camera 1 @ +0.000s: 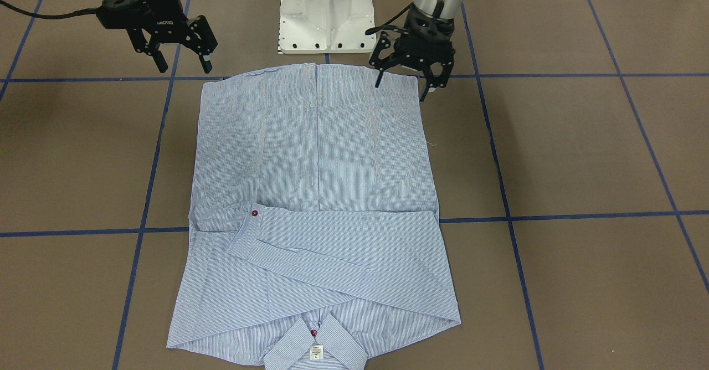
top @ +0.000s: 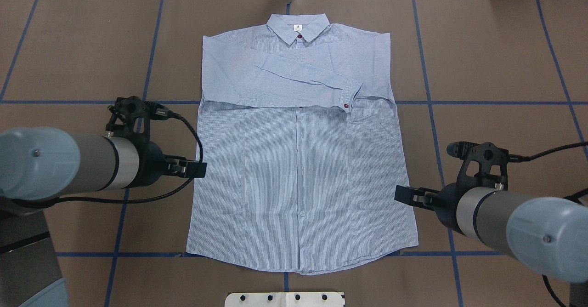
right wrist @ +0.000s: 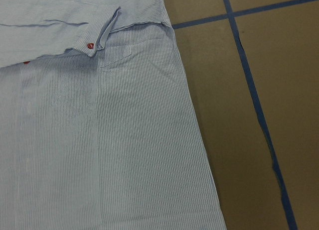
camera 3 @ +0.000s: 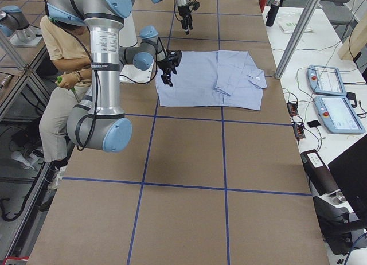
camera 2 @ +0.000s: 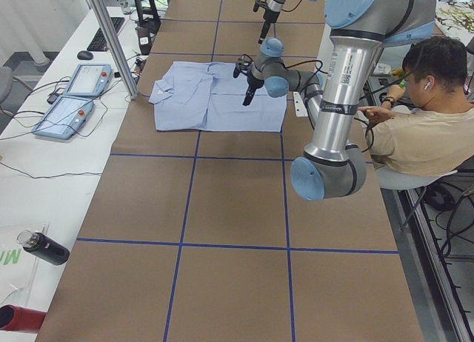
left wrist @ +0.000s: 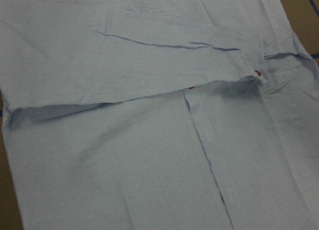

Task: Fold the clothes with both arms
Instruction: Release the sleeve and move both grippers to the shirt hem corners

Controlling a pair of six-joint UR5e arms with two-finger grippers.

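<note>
End effectors (camera 1: 401,91) (camera 1: 185,68) splayed, empty, beside shirt (camera 1: 316,193) hem

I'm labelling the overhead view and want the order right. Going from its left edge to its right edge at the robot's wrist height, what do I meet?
left arm → left gripper → shirt → right gripper → right arm

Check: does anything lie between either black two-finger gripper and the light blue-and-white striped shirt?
Nothing visible does. The black left gripper and black right gripper hang open near the hem end of the striped blue-and-white shirt; only brown tabletop shows beside it.
</note>
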